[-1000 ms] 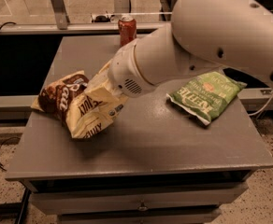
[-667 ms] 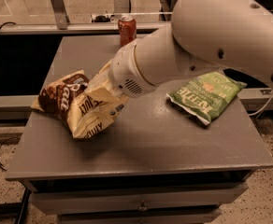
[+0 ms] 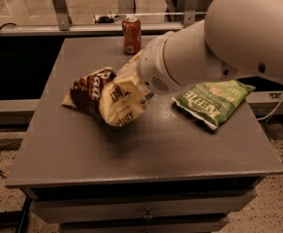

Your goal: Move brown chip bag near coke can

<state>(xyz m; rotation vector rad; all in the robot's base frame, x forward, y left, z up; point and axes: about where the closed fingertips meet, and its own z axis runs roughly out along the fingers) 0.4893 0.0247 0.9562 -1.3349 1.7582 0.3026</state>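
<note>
Brown chip bag (image 3: 105, 96) crumpled, held up off worktop (image 3: 146, 154), front-left of coke can (image 3: 132, 34), some way apart. Tool (image 3: 145, 81) pressed into bag's edge on coke-can side. Clamped. Probably lifted for carry toward can.

The brown chip bag (image 3: 107, 96) is dark brown with cream-yellow edges and white script; the coke can (image 3: 131, 34) is red-orange. The Kettle bag (image 3: 214, 101) is green with white lettering, the surface (image 3: 146, 149) grey. The white arm (image 3: 219, 47) hides the gripper at the bag's cream edge.
</note>
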